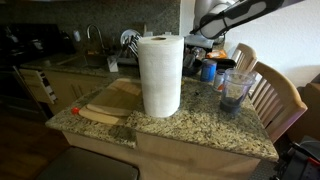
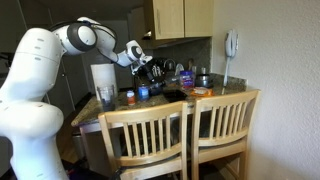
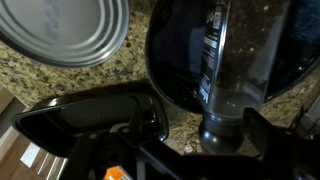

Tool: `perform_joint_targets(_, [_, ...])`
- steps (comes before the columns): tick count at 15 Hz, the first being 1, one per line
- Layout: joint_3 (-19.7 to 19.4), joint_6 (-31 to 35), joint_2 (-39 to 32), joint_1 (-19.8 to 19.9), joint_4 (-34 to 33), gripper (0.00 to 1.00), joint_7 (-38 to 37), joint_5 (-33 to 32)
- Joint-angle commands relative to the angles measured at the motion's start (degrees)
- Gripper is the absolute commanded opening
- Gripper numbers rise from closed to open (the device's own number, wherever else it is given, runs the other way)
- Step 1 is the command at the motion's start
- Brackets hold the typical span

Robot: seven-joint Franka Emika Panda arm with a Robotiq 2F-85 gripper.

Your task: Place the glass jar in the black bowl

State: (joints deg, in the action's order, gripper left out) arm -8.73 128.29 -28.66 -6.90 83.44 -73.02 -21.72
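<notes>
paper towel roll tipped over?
No, the paper towel roll stands upright on the granite counter in an exterior view.

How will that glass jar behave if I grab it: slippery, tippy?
Likely slippery: the glass jar looks smooth and shiny. It appears tall and narrow, but it already lies on its side, so a nudge could roll it. Being glass, probably fragile; grip gently.
</notes>
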Motion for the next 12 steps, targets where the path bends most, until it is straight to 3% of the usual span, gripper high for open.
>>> perform_joint_targets(1, [-0.5,-0.2,-1.0,-0.3,-0.8,1.0,0.1,0.2])
perform_joint_targets(2, [-0.6,-0.2,-1.5,-0.3,-1.3,1.0,0.1,0.2])
perform_joint_targets(5, [-0.7,8.1,-1.6,-0.5,-0.9,1.0,-3.5,0.7])
perform_joint_targets(6, [-0.8,4.3,-1.7,-0.6,-1.8,1.0,-1.2,0.6])
perform_joint_targets(12, [-0.9,5.5,-1.6,-1.0,-1.5,1.0,-1.5,0.0])
